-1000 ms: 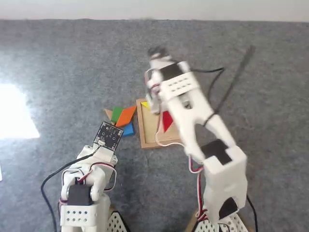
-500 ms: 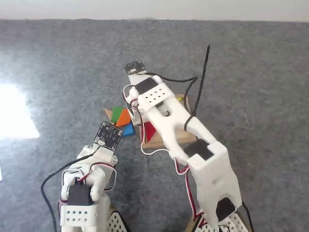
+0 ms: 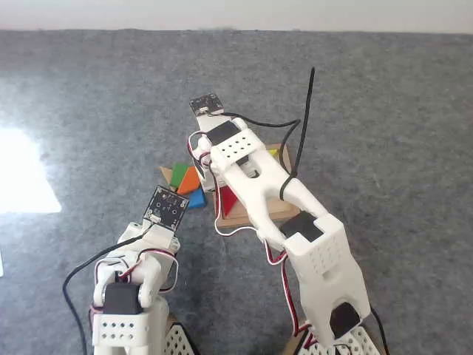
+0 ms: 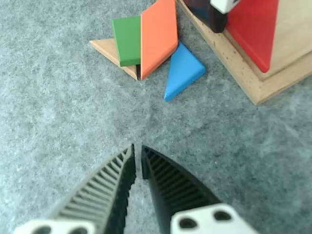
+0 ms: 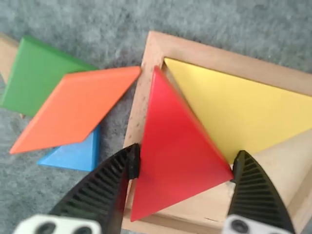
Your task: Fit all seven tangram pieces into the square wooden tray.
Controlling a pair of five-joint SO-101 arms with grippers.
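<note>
Red triangle in the wooden tray, flush against the yellow triangle, one corner riding the rim. Bracketed by spread fingers of the right gripper, probably to square it. Left gripper clenched, empty, loose pieces just beyond its tips.

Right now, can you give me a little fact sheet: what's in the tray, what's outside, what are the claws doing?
Wooden tray: holds red triangle and yellow triangle
Outside, on the carpet: orange piece, green piece, blue triangle, tan piece
Right gripper: open, fingers either side of the red triangle
Left gripper: shut, over bare carpet
</note>
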